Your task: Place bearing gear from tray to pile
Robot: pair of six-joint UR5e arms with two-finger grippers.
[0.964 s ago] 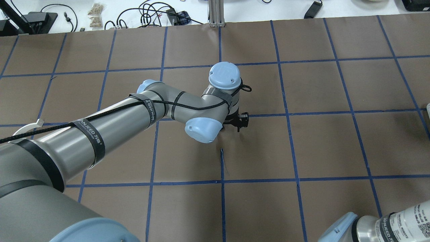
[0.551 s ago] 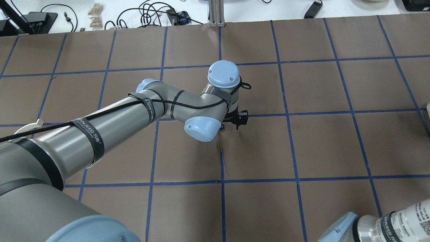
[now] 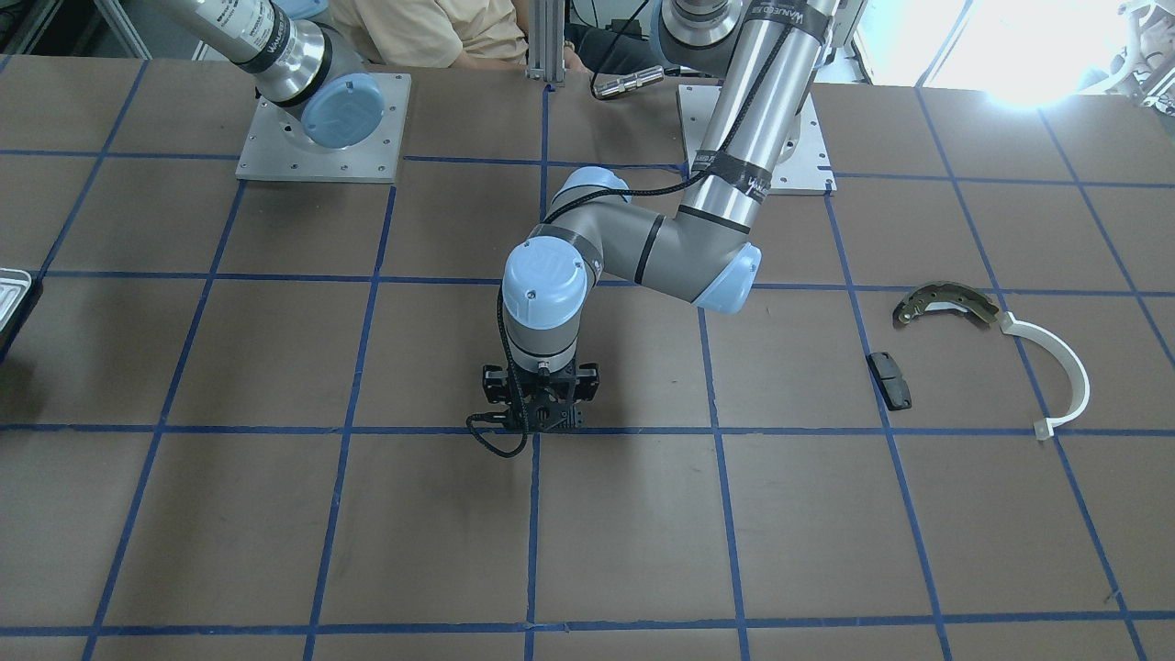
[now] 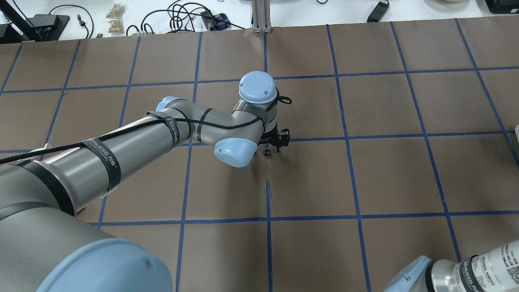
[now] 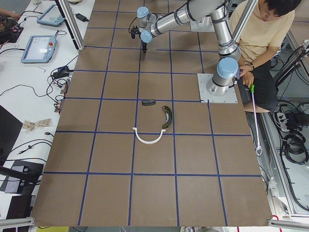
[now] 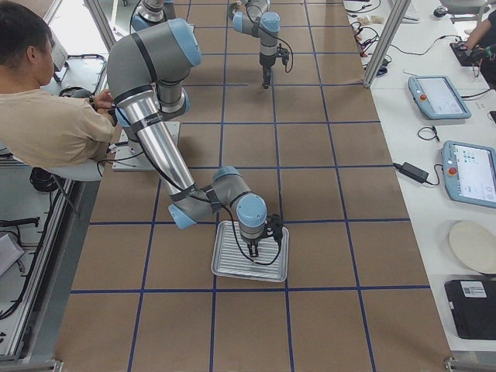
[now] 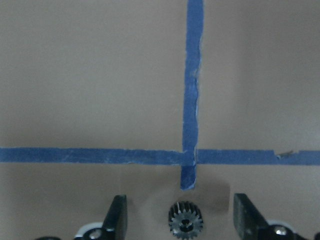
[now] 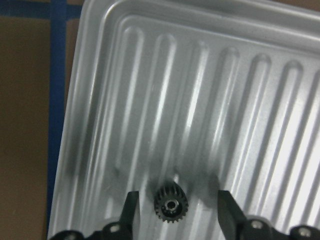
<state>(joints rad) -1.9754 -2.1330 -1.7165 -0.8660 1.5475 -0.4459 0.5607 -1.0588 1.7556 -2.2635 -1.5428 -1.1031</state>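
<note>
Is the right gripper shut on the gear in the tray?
Open. The right gripper has its fingers standing clear either side of the gear, which lies on the tray.

A small dark toothed gear [image 8: 170, 205] is laid in the ridged silver tray [image 3: 11, 298], seen front-on at nine o'clock of the pile [image 3: 945, 305].

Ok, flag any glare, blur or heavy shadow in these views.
Front-facing view: glare whites out the top right corner. Right wrist view: bright streaks along the tray ridges, dark shadow beside the tray gear. Left wrist view: soft overall, yet the teeth of the table gear are readable.
</note>
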